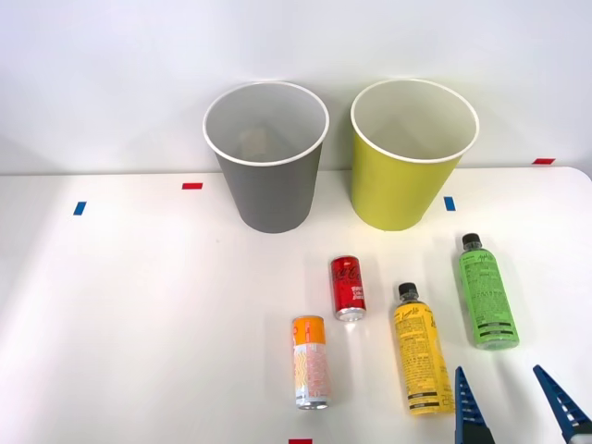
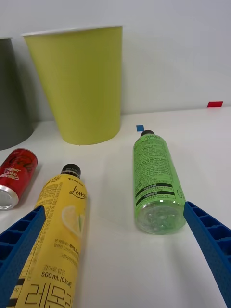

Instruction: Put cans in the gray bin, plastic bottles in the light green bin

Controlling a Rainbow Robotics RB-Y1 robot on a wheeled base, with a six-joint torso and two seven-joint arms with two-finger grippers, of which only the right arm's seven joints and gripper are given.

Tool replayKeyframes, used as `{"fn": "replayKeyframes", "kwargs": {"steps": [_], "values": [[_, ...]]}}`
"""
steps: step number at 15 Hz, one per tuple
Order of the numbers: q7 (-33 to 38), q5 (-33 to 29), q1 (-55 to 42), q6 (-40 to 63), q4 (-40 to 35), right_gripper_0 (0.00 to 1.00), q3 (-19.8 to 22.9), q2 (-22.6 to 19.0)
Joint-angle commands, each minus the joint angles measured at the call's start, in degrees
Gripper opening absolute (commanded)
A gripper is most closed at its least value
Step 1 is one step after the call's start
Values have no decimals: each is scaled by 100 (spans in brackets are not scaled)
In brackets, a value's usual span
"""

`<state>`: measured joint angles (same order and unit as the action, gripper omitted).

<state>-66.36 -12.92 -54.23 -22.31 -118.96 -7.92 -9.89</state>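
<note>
The right claw (image 1: 521,405), spread wide and empty, sits at the table's (image 1: 139,324) near edge; ahead lie two bottles (image 1: 487,294), two cans (image 1: 348,288), two bins (image 1: 413,157).

A robot test bench in a lab, by the look of it. A white table (image 1: 139,305) stands against a blank white wall (image 1: 111,74). Small red tape marks (image 1: 191,186) and blue tape marks (image 1: 80,208) are stuck on the tabletop, far ahead of the gripper (image 1: 523,402) and off to its left; one red mark (image 1: 300,441) lies level with it at the near edge.
</note>
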Motion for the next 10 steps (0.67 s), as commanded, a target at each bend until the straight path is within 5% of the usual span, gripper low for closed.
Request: {"fn": "replayKeyframes", "kwargs": {"steps": [1, 3, 5, 10], "values": [[53, 537, 114, 3145, -2061, 100, -280, -506], [255, 607, 422, 5122, -3019, 100, -263, -743], [870, 616, 826, 6696, -3104, 100, -263, -1042], [2171, 686, 2136, 8313, -3104, 100, -360, -1762]]}}
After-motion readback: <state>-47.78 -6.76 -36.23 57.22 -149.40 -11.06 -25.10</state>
